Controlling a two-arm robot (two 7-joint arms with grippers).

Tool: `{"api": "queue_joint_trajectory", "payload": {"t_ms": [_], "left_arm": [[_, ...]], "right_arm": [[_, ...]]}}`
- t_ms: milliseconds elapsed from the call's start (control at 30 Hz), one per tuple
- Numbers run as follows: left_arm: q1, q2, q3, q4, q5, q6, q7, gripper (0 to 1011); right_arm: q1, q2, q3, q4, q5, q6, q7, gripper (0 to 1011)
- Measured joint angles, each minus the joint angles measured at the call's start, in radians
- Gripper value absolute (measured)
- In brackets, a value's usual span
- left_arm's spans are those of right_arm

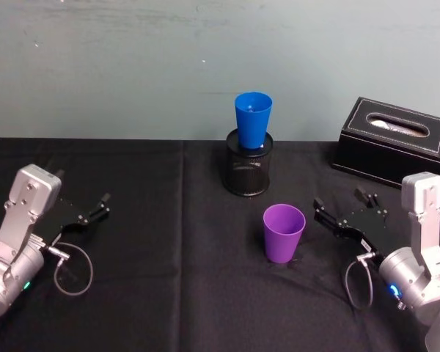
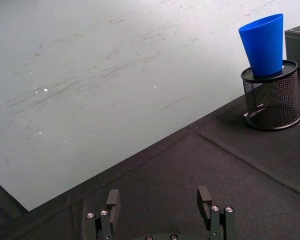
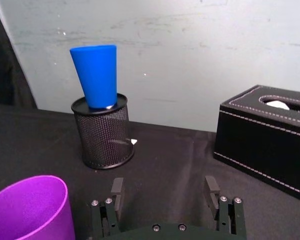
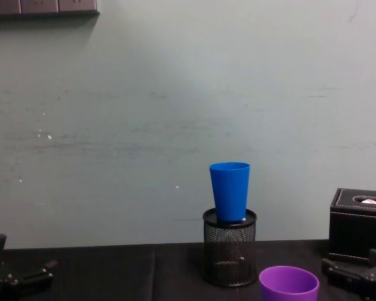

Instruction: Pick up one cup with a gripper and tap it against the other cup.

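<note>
A purple cup [image 1: 284,232] stands upright on the black desk [image 1: 169,279], near the front and right of centre. Behind it, a blue cup [image 1: 252,119] sits (rim up) on a black mesh holder [image 1: 248,170]. The right gripper [image 1: 345,205] rests just right of the purple cup, fingers apart, holding nothing. The left gripper [image 1: 95,207] lies at the desk's left, also spread and empty. A black tissue box [image 1: 396,150] sits far right.
</note>
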State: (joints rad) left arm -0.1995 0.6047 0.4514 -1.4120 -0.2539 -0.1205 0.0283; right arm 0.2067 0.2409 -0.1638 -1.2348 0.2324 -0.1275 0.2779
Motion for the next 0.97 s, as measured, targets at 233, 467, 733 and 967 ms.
{"api": "queue_joint_trajectory", "payload": {"t_ms": [233, 467, 733, 967], "left_arm": [[0.000, 0.000, 0.000, 0.000, 0.000, 0.000, 0.000, 1011], [0.000, 0.000, 0.000, 0.000, 0.000, 0.000, 0.000, 1011], [0.000, 0.000, 0.000, 0.000, 0.000, 0.000, 0.000, 1012], [0.000, 0.000, 0.000, 0.000, 0.000, 0.000, 0.000, 1012]], "right_arm": [[0.003, -0.003, 0.001, 0.012, -0.004, 0.004, 0.000, 1003], [0.002, -0.002, 0.001, 0.009, -0.003, 0.004, 0.000, 1003], [0.002, -0.002, 0.000, 0.008, -0.003, 0.004, 0.000, 1003], [0.001, -0.001, 0.000, 0.007, -0.002, 0.004, 0.000, 1003]]}}
